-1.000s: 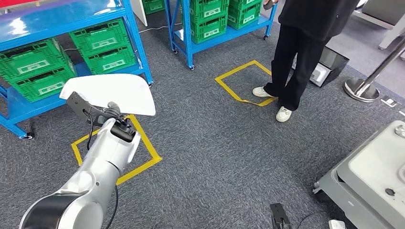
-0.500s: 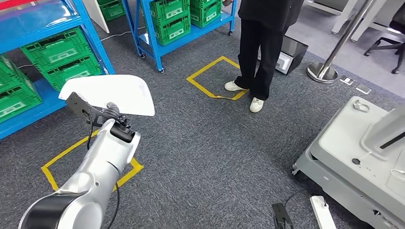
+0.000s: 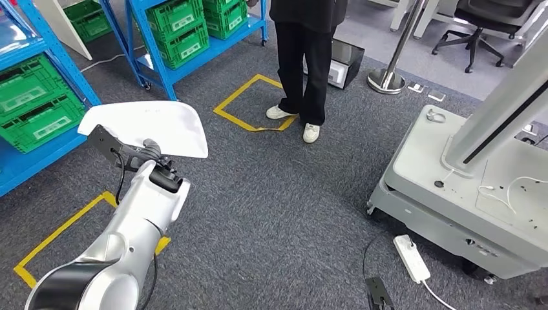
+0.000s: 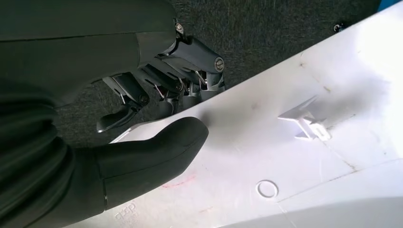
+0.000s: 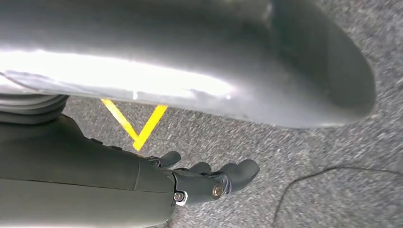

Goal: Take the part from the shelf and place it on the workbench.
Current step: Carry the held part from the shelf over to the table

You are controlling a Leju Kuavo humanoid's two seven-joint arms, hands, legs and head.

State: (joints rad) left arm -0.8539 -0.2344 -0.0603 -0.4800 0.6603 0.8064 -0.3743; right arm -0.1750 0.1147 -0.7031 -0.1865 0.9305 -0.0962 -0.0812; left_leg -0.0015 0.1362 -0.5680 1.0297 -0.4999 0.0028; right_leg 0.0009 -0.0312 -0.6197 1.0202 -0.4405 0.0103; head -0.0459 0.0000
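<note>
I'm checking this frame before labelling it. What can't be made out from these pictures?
- Left hand: in the head view the white part it holds hides it.
- White part: cut off by the left wrist view's edges, so its full shape is unclear.
- Right hand: fingers curled, but the palm is turned away from the right wrist view.
- Person: cut off above the waist by the head view's top edge.

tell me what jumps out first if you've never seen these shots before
The big white part stands out, held up over the grey carpet by the left hand, thumb on one face and fingers on the other. Beyond it a person in black stands by a yellow tape square, with green crates on blue shelves to the left.
</note>
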